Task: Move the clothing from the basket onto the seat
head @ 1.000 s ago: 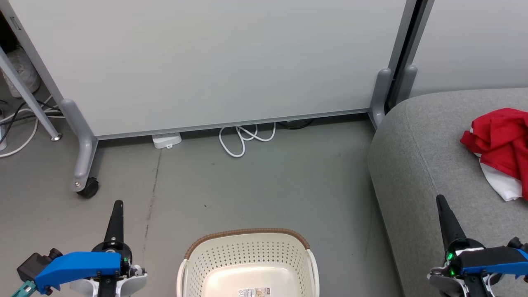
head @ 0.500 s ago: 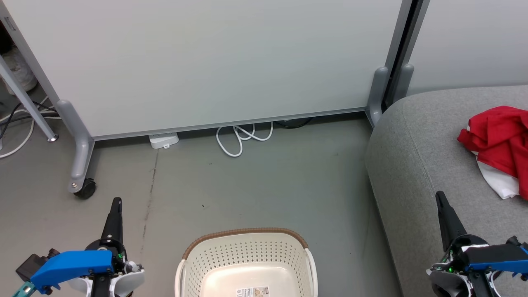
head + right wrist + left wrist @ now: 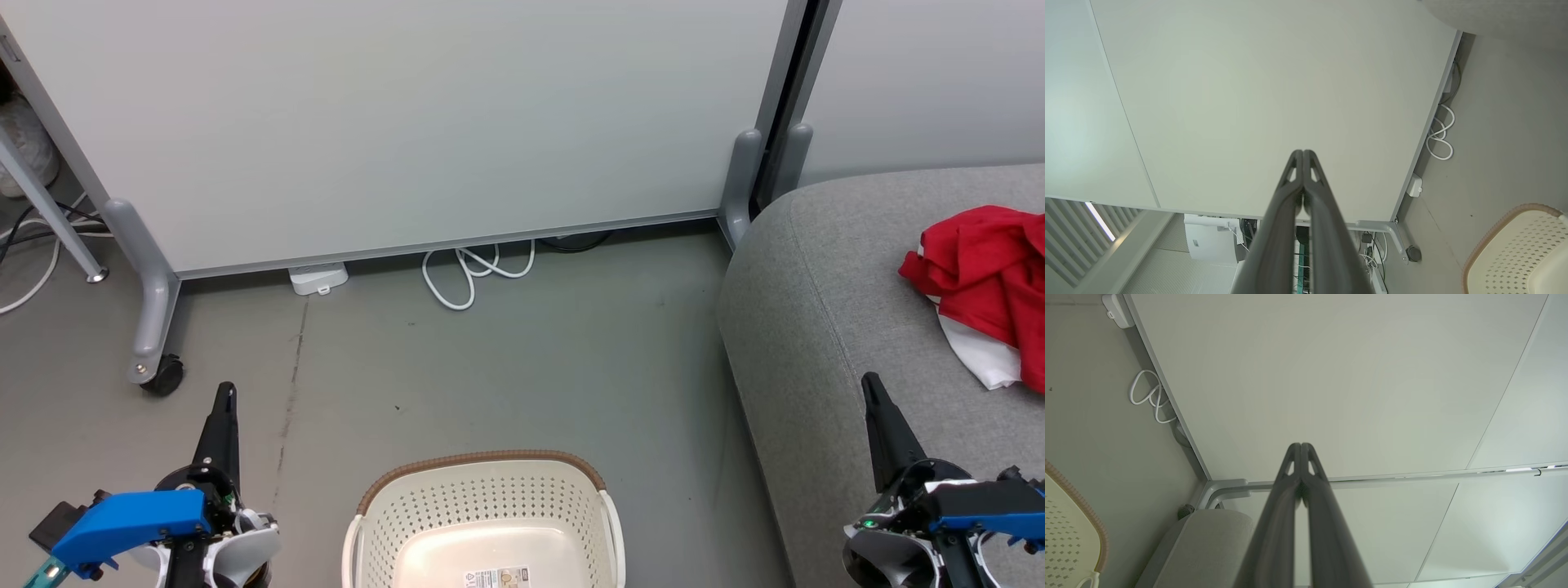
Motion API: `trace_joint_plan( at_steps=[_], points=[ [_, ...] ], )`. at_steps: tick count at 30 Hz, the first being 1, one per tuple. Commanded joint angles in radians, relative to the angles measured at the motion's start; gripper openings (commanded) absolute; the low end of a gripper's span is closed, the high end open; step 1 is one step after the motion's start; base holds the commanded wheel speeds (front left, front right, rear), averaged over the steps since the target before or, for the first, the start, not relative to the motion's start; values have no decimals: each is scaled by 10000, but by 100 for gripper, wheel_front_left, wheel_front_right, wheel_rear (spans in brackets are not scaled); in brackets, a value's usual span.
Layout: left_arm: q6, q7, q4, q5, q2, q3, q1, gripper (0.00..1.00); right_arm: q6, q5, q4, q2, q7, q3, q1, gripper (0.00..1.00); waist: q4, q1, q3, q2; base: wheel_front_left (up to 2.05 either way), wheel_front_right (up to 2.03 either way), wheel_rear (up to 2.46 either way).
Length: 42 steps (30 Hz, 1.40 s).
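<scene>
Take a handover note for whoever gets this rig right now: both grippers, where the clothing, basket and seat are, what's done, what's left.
Left gripper: shut, empty, above the floor left of the basket.
Right gripper: shut, empty, over the seat.
Clothing: red and white heap lying on the seat, at the head view's right edge.
Basket: on the floor between the arms; the visible part holds only a label.
Done: clothing on seat.
Left: check the basket's near end, cut off by the frame; likely nothing else.
</scene>
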Motion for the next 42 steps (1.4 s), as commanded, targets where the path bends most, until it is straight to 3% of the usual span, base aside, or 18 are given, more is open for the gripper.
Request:
trace_joint_plan(
  at_steps=[1, 42],
  points=[
    [-108, 66, -67, -144, -2, 27, -123, 0, 7, 173, 19, 21, 59, -23, -130, 0, -6, 0, 2, 0, 0, 0, 0],
    [-102, 135, -72, -421, -2, 60, -134, 0, 7, 441, 27, 24, 128, -27, -167, 0, -39, 0, 11, 0, 0, 0, 0]
  ],
)
